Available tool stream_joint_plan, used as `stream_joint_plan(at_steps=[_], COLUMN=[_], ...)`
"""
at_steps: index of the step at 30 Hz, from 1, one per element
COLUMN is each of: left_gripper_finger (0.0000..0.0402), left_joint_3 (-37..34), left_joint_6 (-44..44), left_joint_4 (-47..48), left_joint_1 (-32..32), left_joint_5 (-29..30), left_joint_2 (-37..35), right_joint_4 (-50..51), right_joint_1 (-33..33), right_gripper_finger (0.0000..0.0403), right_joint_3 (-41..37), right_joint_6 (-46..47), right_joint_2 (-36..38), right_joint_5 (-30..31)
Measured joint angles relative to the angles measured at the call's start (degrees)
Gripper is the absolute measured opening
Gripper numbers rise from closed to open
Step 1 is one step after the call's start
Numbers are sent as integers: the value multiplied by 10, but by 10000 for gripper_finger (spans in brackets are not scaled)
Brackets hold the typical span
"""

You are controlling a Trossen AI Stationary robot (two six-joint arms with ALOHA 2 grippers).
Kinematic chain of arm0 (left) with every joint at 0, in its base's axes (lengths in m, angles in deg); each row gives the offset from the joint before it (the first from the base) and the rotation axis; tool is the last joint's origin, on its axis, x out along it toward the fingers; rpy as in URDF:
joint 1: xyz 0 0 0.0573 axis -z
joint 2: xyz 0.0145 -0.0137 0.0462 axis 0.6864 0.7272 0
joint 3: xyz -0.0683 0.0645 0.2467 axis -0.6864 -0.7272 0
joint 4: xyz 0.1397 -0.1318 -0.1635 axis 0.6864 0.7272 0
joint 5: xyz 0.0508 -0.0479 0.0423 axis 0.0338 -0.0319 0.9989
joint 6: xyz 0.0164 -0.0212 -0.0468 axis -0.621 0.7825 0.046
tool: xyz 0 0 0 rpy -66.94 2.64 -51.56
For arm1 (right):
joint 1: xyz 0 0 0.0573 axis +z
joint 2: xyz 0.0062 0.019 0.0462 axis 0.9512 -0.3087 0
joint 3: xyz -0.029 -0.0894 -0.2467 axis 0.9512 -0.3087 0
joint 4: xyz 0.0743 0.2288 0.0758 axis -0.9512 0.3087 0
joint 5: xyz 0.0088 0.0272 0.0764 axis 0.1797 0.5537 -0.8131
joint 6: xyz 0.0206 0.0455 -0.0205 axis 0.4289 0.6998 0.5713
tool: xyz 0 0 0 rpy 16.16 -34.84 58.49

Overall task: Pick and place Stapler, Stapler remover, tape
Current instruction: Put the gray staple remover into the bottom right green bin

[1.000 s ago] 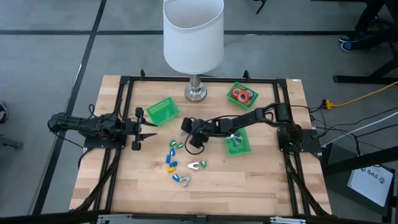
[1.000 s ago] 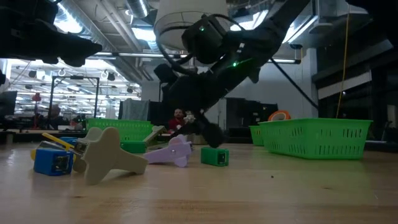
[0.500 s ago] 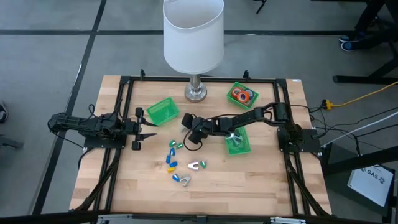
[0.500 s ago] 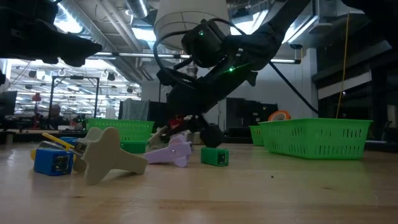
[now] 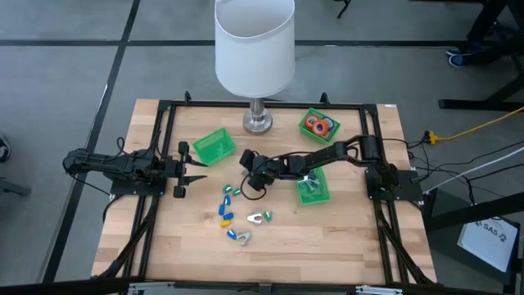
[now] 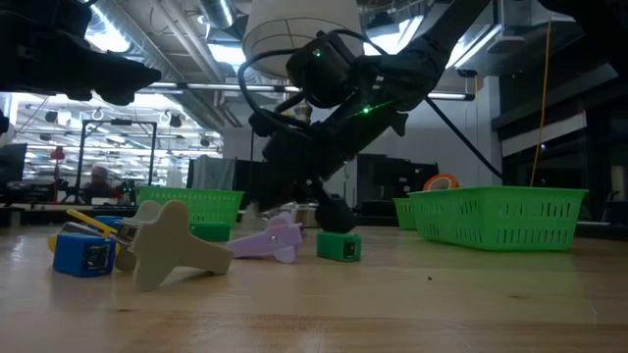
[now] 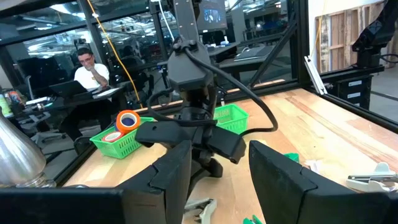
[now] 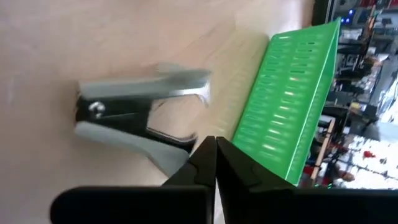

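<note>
A silvery-grey staple remover point(image 8: 134, 121) lies on the wooden table beside a green bin point(image 8: 289, 102). My right gripper point(image 8: 214, 144) is shut and reaches to the table's middle point(image 5: 244, 168), its tips right at the remover's near handle. My left gripper point(image 5: 196, 168) is open and empty at the left, and also shows in its own wrist view point(image 7: 219, 168). Small blue, green and yellow staplers point(image 5: 226, 205) and two more removers point(image 5: 258, 217) lie near the middle. Orange and red tape rolls point(image 5: 318, 124) sit in the far right bin. My right gripper's shut fingertips stand at the edge of the staple remover's grey handle point(image 8: 177, 152), coming down at a slant. I cannot tell whether they touch it. The remover lies flat on the table.
An empty green bin point(image 5: 214, 146) stands at the back left. Another green bin point(image 5: 313, 187) holding removers sits under the right arm. A white lamp point(image 5: 255, 49) stands at the far edge. In the low view a green stapler point(image 6: 339, 245) and a beige remover point(image 6: 167, 245) lie in front.
My right gripper has moved a little toward the table's left edge and has shut, at about the same height over the table. My left arm has kept still.
</note>
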Motion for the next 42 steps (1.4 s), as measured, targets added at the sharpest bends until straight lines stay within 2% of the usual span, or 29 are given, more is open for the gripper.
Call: stream_joint_plan(at_steps=[5,10,13,22,26,29,34,42], left_gripper_finger=[157,157,157,157,157,157,157,157], left_joint_3=[0,0,0,0,0,0,0,0], left_joint_6=[0,0,0,0,0,0,0,0], left_joint_4=[0,0,0,0,0,0,0,0], left_joint_1=[0,0,0,0,0,0,0,0], left_joint_5=[0,0,0,0,0,0,0,0], left_joint_2=[0,0,0,0,0,0,0,0], right_joint_4=[0,-4,14,251,318,346,359,366], right_joint_1=[-1,-2,-2,-1,8,18,33,46], right_gripper_finger=[6,33,55,136,162,172,174,175], right_joint_3=[0,2,23,147,165,165,165,141], right_joint_6=[37,44,103,441,611,737,888,1031], right_joint_2=[0,4,20,42,42,42,42,42], right_joint_5=[1,43,59,43,41,38,3,-2])
